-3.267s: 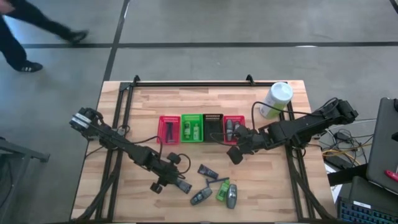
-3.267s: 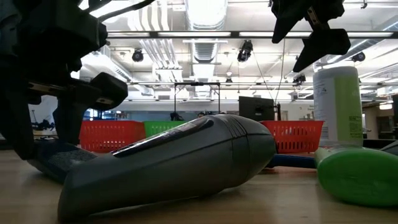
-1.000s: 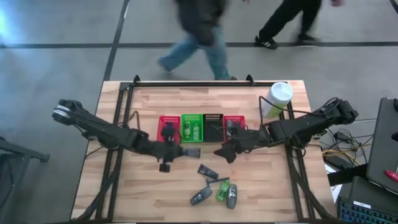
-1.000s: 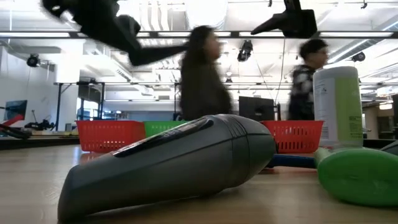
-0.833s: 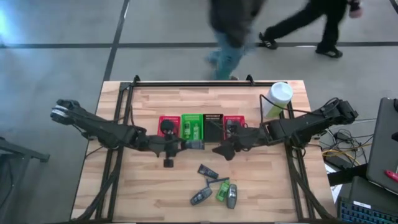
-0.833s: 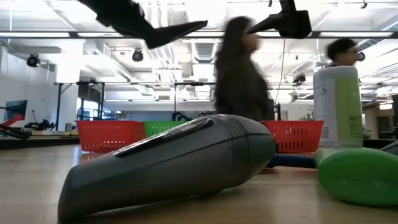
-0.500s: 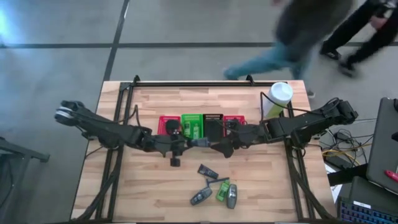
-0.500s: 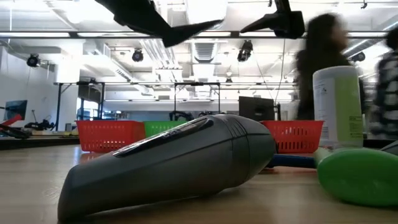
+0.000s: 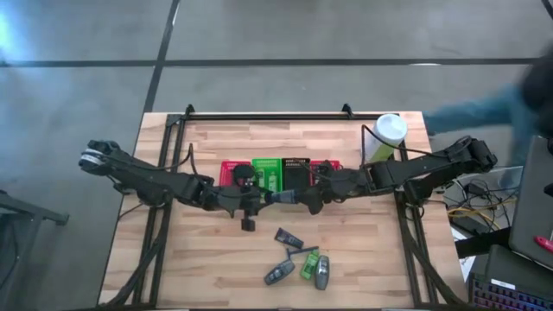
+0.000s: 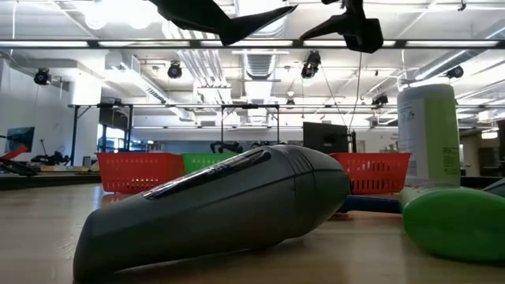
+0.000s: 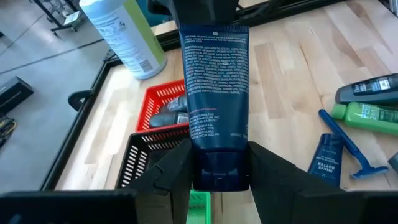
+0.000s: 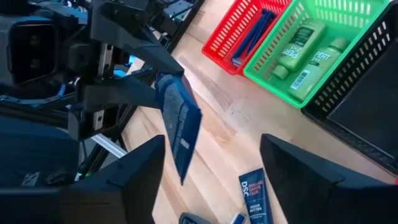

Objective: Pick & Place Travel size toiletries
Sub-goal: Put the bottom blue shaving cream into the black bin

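Note:
My left gripper (image 9: 266, 199) hovers just in front of the row of mesh baskets, shut on a dark blue tube (image 9: 278, 199); the left wrist view shows the tube (image 11: 214, 87) well. My right gripper (image 9: 299, 202) faces it from the right, open. Its fingers (image 12: 140, 174) stand wide on either side of the tube's flat end (image 12: 181, 134), apart from it. Other toiletries lie in a cluster near the near edge: a dark tube (image 9: 288, 237), a razor (image 9: 302, 250), a green bottle (image 9: 309, 265) and two grey bottles (image 9: 278, 274). My left gripper pinches the tube between its two fingers (image 11: 171, 174) at the cap end (image 11: 217, 180). The fingers come about level from the table's left, and the tube runs on forward from them. It is lifted clear, with its flat end toward my right gripper.
From left to right stand a red basket (image 9: 226, 169) with razors, a green basket (image 9: 257, 164) with green bottles, a black basket (image 9: 296, 166) and a second red basket (image 9: 331, 165). A tall white-and-green canister (image 9: 384, 138) stands at the far right. A grey bottle (image 10: 221, 205) fills the low view.
My left gripper has carried the tube toward the far edge and slightly toward the table's right, to the front of the baskets. My right gripper has moved left toward the tube, so its fingers now flank the flat end. People have walked past behind the table.

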`<action>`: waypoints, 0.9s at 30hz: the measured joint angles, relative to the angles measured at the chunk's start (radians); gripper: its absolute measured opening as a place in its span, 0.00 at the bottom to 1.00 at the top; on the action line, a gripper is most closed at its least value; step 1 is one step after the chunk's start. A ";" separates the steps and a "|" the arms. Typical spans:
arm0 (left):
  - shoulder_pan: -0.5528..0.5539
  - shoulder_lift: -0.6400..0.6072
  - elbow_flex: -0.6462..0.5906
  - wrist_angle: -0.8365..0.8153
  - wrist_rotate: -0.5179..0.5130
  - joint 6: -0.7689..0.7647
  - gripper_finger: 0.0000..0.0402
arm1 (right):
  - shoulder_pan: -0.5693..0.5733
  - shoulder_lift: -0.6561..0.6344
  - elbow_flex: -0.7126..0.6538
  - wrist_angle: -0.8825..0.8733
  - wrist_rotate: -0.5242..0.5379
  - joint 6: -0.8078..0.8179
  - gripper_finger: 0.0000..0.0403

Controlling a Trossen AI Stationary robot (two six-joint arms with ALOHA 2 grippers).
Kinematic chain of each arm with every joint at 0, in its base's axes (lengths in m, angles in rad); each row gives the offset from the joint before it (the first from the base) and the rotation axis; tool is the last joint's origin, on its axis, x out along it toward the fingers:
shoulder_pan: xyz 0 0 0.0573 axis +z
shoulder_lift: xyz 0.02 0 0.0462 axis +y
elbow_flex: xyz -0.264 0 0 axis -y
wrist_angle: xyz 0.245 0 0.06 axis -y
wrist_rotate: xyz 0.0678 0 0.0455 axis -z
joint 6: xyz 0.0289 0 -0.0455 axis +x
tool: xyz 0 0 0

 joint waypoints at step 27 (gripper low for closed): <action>0.014 0.001 -0.005 0.048 0.029 0.008 0.36 | -0.001 0.000 -0.001 0.073 -0.013 -0.022 0.07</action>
